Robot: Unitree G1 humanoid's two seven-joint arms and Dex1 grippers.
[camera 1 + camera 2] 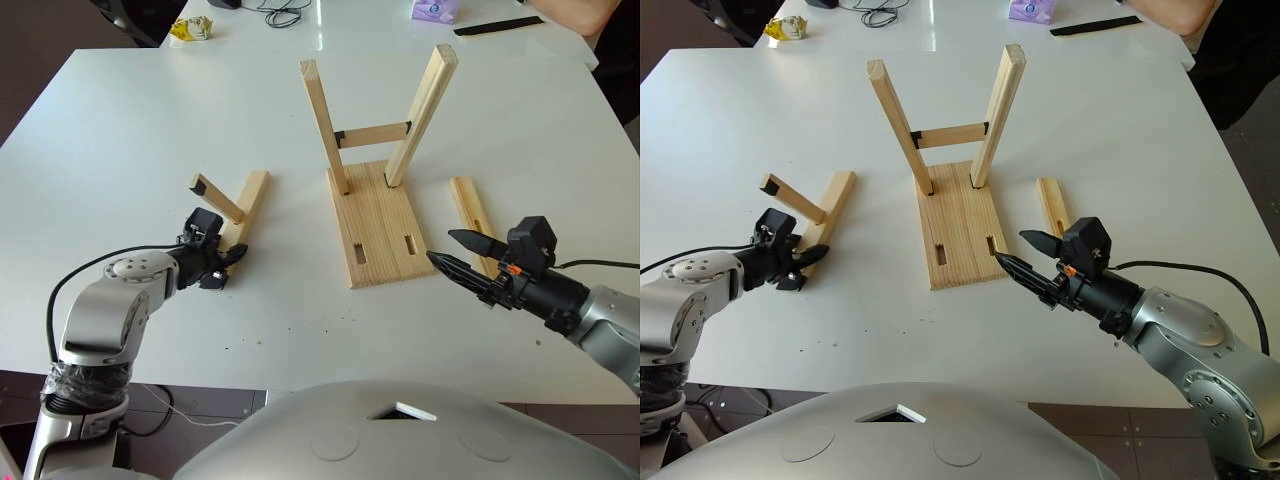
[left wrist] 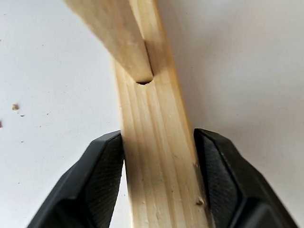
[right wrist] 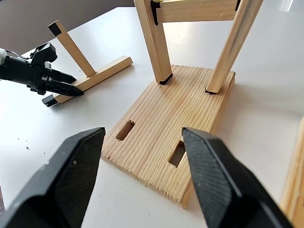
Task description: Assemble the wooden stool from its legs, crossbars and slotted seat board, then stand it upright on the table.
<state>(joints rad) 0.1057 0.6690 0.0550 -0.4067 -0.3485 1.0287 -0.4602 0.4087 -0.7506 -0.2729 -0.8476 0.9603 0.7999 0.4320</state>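
**Currently: left gripper clamped on a leg, right gripper open by the seat board**

I see the seat board (image 1: 378,225) lying flat mid-table (image 1: 120,150), its two empty slots nearest me. Two standing legs (image 1: 325,125) rise tilted from its far end, joined by a crossbar (image 1: 375,135). To the left, well apart from the board, a loose leg (image 1: 248,207) lies flat with a stub crossbar (image 1: 216,198) sticking up out of it. My left gripper (image 1: 230,267) is closed on that leg's near end, pads (image 2: 107,175) pressed to both sides. My right gripper (image 1: 440,245) hovers with jaws spread near the board's near right corner, holding nothing. A spare leg (image 1: 472,212) lies just right of the board.
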